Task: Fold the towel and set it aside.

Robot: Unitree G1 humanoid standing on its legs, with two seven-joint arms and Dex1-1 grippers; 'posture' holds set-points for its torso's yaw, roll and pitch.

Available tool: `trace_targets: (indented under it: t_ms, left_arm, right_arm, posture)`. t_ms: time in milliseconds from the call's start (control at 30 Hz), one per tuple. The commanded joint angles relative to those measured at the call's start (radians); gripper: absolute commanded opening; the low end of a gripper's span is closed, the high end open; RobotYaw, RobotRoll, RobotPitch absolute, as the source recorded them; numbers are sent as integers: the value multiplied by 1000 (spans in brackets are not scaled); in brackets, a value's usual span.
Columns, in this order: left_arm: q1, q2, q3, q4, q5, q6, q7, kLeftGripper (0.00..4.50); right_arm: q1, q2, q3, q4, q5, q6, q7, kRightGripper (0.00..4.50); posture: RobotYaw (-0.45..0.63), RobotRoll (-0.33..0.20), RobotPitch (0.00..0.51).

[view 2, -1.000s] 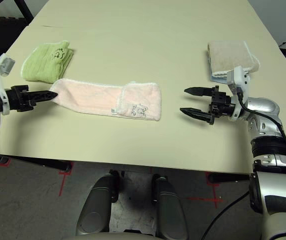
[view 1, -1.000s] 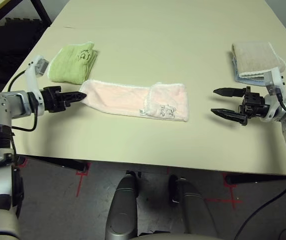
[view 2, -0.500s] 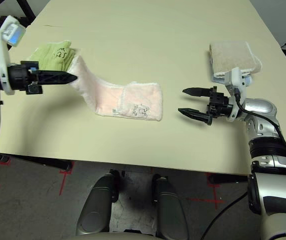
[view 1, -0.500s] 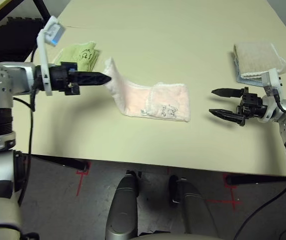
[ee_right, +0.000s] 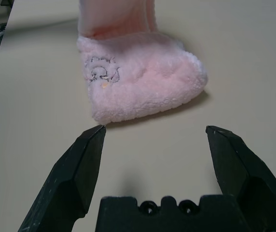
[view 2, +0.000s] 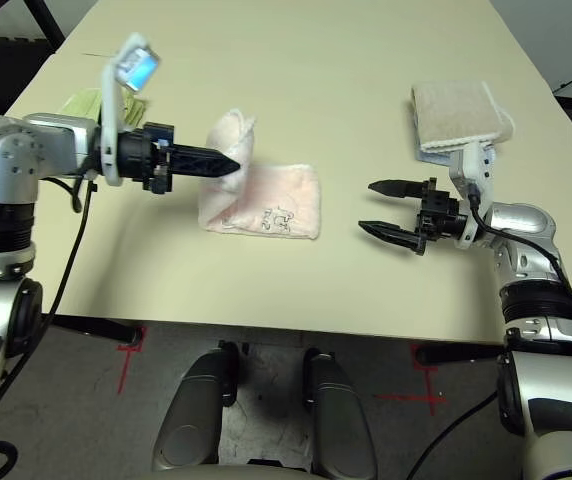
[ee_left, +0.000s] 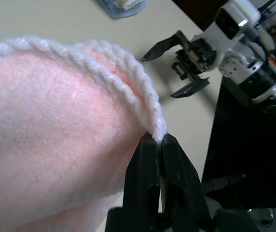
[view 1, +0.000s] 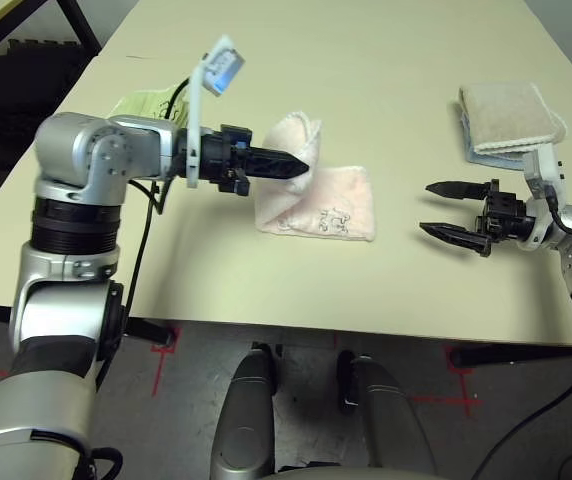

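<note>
**Pink towel half lifted, left gripper pinching its hem**

You had the left gripper point(view 1: 301, 167) pressed together on the whitish hemmed edge of the pale pink towel point(view 1: 321, 200), holding that end raised above the table point(view 1: 366, 70) and curled over toward the rest of the cloth. The other end of the towel lay flat near the middle of the table, already doubled, with a small dark embroidered motif point(view 1: 334, 217) facing up; you could not have read it as letters, and it looked more like a little outline figure. In the left wrist view the hem point(ee_left: 128, 82) stood right at the tips of the closed black fingers point(ee_left: 150, 174).

Your right gripper point(view 1: 454, 210) hung just above the table to the right of the towel, its two fingers spread wide and pointing at the folded end, apart from it and holding nothing. The right wrist view showed the doubled pink end lying between and beyond those spread fingers point(ee_right: 80, 164).

A light green towel point(view 1: 146, 103) sat behind your left arm near the table's left edge, mostly hidden. A beige towel point(view 1: 506, 112) rested on a blue one point(view 1: 486, 152) at the far right.

The table was a plain pale cream surface, matte and unmarked. Below its near edge you saw a grey floor with red tape marks point(view 1: 161, 350), and dark furniture stood in the far left corner point(view 1: 16, 60).
</note>
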Motion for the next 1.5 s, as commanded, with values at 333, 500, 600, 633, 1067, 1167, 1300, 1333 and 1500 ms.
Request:
trace_targets:
  t_ms: [333, 500, 600, 633, 1067, 1167, 1300, 1333, 1500]
  left_arm:
    - [-29, -102, -134, 32, 74, -96, -31, 58]
    - [-22, -109, -172, 7, 74, -91, -56, 58]
    - [-21, -128, -173, 16, 79, -95, -49, 58]
    - [-21, -134, -173, 15, 79, -95, -49, 58]
    - [-38, -235, -194, 54, 114, -120, -26, 58]
    - [-37, -250, -209, 86, 140, -146, -29, 58]
    - [-34, -261, -232, 139, 181, -187, -34, 58]
    - [-33, -262, -236, 153, 190, -198, -37, 58]
    - [-32, -268, -248, 196, 220, -234, -53, 58]
  right_arm:
    - [-54, 19, 8, 51, -10, -24, -5, 4500]
    - [-59, 22, 6, 57, -12, -28, -2, 4500]
    - [-56, 20, 5, 52, -11, -26, -1, 4500]
    - [-54, 19, 5, 50, -10, -25, -1, 4500]
    - [-17, -39, 8, 1, -11, -8, 47, 4500]
    - [6, -48, 6, -18, -7, -14, 54, 4500]
    - [36, -57, 4, -45, -6, -33, 60, 4500]
    - [41, -59, 5, -50, -6, -42, 65, 4500]
    - [46, -58, 1, -61, -2, -47, 64, 4500]
  posture:
    - [179, 0, 196]
    - [174, 0, 194]
    - [169, 0, 195]
    - [168, 0, 195]
    - [148, 0, 193]
    - [141, 0, 192]
    - [134, 0, 191]
    - [132, 0, 191]
    - [130, 0, 193]
